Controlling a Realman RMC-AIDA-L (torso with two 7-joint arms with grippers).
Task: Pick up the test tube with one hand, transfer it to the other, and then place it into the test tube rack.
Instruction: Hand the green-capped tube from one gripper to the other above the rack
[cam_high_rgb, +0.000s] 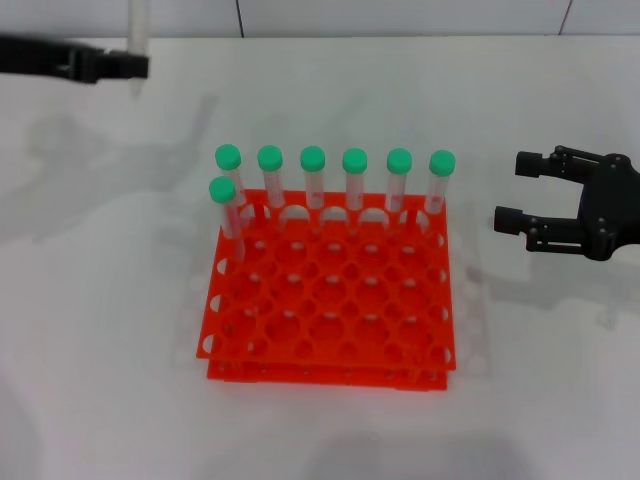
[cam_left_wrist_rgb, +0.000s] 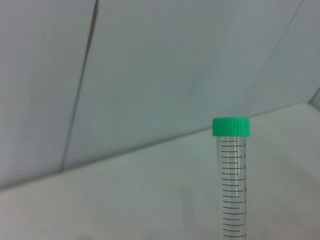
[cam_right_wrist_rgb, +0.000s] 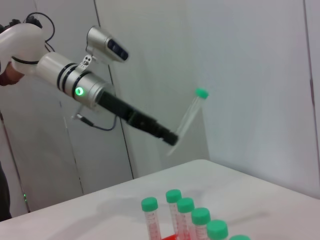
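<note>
My left gripper (cam_high_rgb: 132, 66) is at the far left, raised above the table, and is shut on the test tube (cam_high_rgb: 137, 28), a clear tube whose top runs out of the head view. The right wrist view shows this gripper (cam_right_wrist_rgb: 171, 138) on its silver wrist with the green ring light, holding the tube (cam_right_wrist_rgb: 189, 114) tilted, green cap up. The tube also shows in the left wrist view (cam_left_wrist_rgb: 234, 190), upright with graduation marks. The orange-red test tube rack (cam_high_rgb: 330, 362) stands at the table's middle. My right gripper (cam_high_rgb: 510, 192) is open and empty, to the right of the rack.
Several green-capped tubes (cam_high_rgb: 313, 185) stand in the rack's far row, and one (cam_high_rgb: 223, 205) stands in the second row at the left. They also show in the right wrist view (cam_right_wrist_rgb: 185, 215). A wall rises behind the white table (cam_high_rgb: 100, 330).
</note>
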